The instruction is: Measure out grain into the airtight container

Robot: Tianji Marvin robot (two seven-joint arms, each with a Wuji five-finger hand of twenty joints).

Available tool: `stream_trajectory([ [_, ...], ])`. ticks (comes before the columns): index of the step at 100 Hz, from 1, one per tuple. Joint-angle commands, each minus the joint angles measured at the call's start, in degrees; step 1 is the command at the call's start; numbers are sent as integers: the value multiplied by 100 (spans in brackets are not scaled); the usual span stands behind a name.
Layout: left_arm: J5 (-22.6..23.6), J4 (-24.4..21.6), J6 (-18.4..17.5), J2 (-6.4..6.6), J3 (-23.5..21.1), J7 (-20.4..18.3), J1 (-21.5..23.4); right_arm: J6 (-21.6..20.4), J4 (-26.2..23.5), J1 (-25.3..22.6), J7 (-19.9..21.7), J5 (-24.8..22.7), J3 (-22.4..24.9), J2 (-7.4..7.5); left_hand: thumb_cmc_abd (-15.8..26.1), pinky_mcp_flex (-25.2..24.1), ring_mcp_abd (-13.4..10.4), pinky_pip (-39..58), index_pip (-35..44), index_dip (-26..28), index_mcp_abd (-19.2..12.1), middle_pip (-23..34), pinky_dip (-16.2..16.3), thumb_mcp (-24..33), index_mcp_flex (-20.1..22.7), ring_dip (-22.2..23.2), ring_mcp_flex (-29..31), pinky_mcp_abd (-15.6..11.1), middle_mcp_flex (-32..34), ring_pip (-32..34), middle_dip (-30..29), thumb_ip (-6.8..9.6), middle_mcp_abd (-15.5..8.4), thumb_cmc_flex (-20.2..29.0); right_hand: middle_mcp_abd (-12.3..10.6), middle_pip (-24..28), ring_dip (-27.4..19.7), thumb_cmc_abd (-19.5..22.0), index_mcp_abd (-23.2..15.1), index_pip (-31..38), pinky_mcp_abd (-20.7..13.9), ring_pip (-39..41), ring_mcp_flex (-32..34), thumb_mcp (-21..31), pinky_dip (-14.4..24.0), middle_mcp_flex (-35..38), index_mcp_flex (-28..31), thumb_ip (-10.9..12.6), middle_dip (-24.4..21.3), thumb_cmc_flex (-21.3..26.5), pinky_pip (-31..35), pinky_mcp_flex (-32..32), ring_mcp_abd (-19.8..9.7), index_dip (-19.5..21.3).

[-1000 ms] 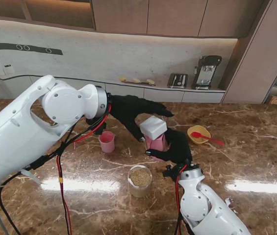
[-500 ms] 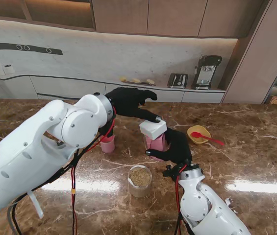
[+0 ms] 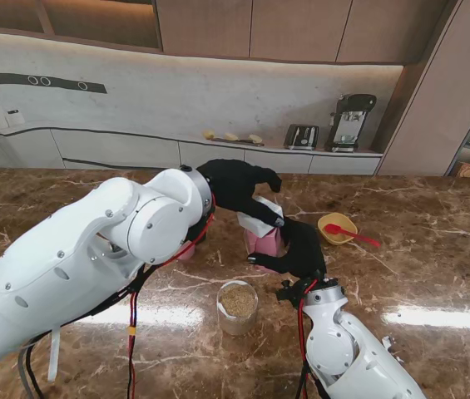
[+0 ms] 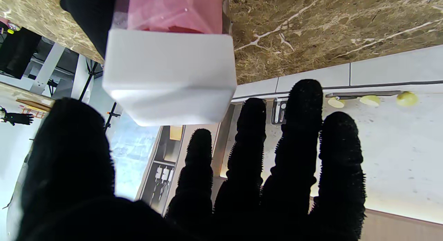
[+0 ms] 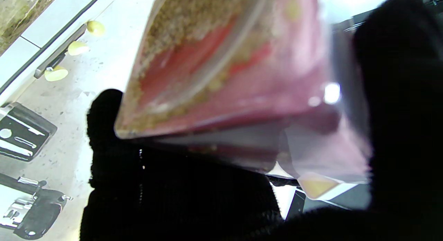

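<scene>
Right robot hand (image 3: 299, 248) grips the pink airtight container (image 3: 265, 242), white lid (image 3: 260, 216) on top; left robot hand (image 3: 239, 184) is at that lid, fingers partly closed around it; a careless pull could tip the container, spilling grain across the brown marble desk (image 3: 434, 249); kitchen cabinets beyond

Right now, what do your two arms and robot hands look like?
Both arms have smooth white rounded shells, with red and black cables running along them. The left robot hand and right robot hand each have five fingers covered in black, rough-textured gloves. I can see no markings.
</scene>
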Motion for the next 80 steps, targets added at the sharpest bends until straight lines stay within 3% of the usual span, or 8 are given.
stream_trajectory([
  [1, -63, -44, -25, 18, 21, -166, -79, 0, -9, -29, 67, 30, 6, -19, -209, -237, -211, 50, -55, 16, -45, -147, -67, 65, -38, 78, -250, 86, 65, -25, -121, 210, -208, 370, -941, 456, 24, 1151, -2160, 918, -139, 301, 238, 2046, 1, 294, 673, 374, 169, 2002, 131, -31, -653, 153],
  [7, -194, -35, -96, 32, -12, -216, -92, 1, -9, -28, 67, 29, 5, -19, -416, -404, -261, -110, 71, -19, 7, -65, 65, 569, -116, 296, -481, 191, -39, -197, -134, 155, -363, 738, -942, 456, 24, 1154, -2167, 920, -139, 301, 238, 2047, 2, 293, 678, 375, 169, 2003, 131, -31, -653, 153],
  [13, -416, -50, -53, 58, -16, -295, -131, 0, -9, -29, 64, 26, 7, -19, -1056, -709, -403, -423, 92, -143, 18, -70, 173, 2639, -225, 232, -779, 301, -221, -453, -109, -118, -611, 590, -943, 455, 24, 1151, -2167, 921, -139, 301, 238, 2046, 2, 292, 682, 374, 169, 2006, 131, -31, -653, 153],
  [21, -577, -52, -212, 123, -63, -563, -211, 3, -10, -30, 61, 29, 9, -20, -1463, -1094, -733, -850, -5, -334, -150, -212, 133, 4006, -489, 43, -1201, 194, -634, -872, -172, -303, -1109, 913, -941, 455, 24, 1153, -2169, 919, -139, 301, 238, 2048, 2, 292, 680, 375, 169, 2006, 130, -31, -653, 152],
  [40, -1350, 181, -1339, 328, -273, -1434, -522, 12, -13, -29, 78, 34, -3, -17, -1227, -2546, -1741, -4393, -2287, -1591, -993, -2806, -1078, 4827, -1131, -1979, -4485, -1273, -3809, -2930, -2458, -382, -1585, 1654, -946, 456, 25, 1151, -2170, 916, -139, 301, 238, 2045, 2, 291, 678, 374, 170, 2007, 130, -31, -653, 151],
  [54, -1420, 202, -1408, 339, -441, -1439, -409, 18, -15, -26, 89, 39, -12, -16, -1760, -2634, -1415, -5491, -2689, -1989, -657, -2960, -290, 3357, -1138, -2196, -4734, -1217, -3955, -3075, -3092, -484, -1124, 370, -943, 456, 24, 1150, -2169, 917, -139, 300, 236, 2048, 3, 294, 681, 376, 169, 2010, 130, -31, -648, 153],
  [66, -1352, 174, -1318, 318, -555, -1320, -234, 22, -16, -25, 95, 31, -20, -13, -696, -2643, -1146, -5457, -2666, -1791, -152, -2907, 0, 382, -1152, -1945, -4664, -1112, -3923, -2909, -2670, -102, -855, 340, -939, 456, 24, 1151, -2175, 916, -139, 298, 233, 2046, 3, 296, 683, 376, 168, 2009, 130, -31, -650, 153],
  [80, -983, 63, -966, 247, -567, -959, -6, 30, -15, -26, 93, 33, -20, -13, -147, -2377, -732, -4566, -2117, -859, 445, -2384, 276, -130, -1063, -1555, -3894, -817, -3622, -2458, -1548, 3, -455, -136, -949, 455, 23, 1152, -2173, 916, -139, 297, 233, 2047, 3, 292, 683, 376, 169, 2008, 130, -31, -651, 154],
])
